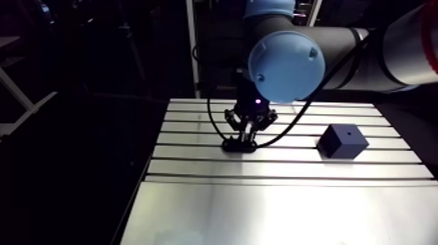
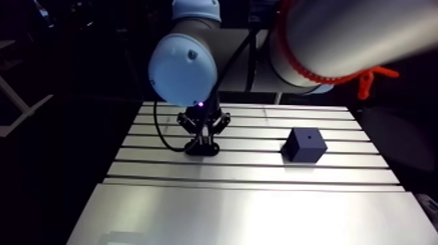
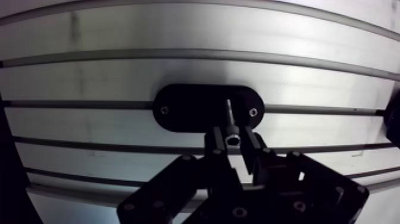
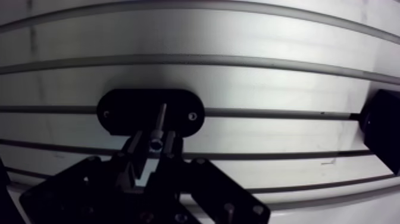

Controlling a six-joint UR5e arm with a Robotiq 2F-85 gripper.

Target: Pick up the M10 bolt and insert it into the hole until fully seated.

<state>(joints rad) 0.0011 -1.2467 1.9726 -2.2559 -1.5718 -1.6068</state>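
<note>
I have the gripper (image 3: 233, 144) down over the black oval holder (image 3: 178, 110). Its fingers (image 3: 213, 146) are drawn narrow and, as far as I can judge, clamped on the head of the bolt (image 3: 230, 122). The bolt stands upright between them, head up, shank pointing down at the holder. The block (image 1: 343, 140) with the hole sits well apart, off to one side.
</note>
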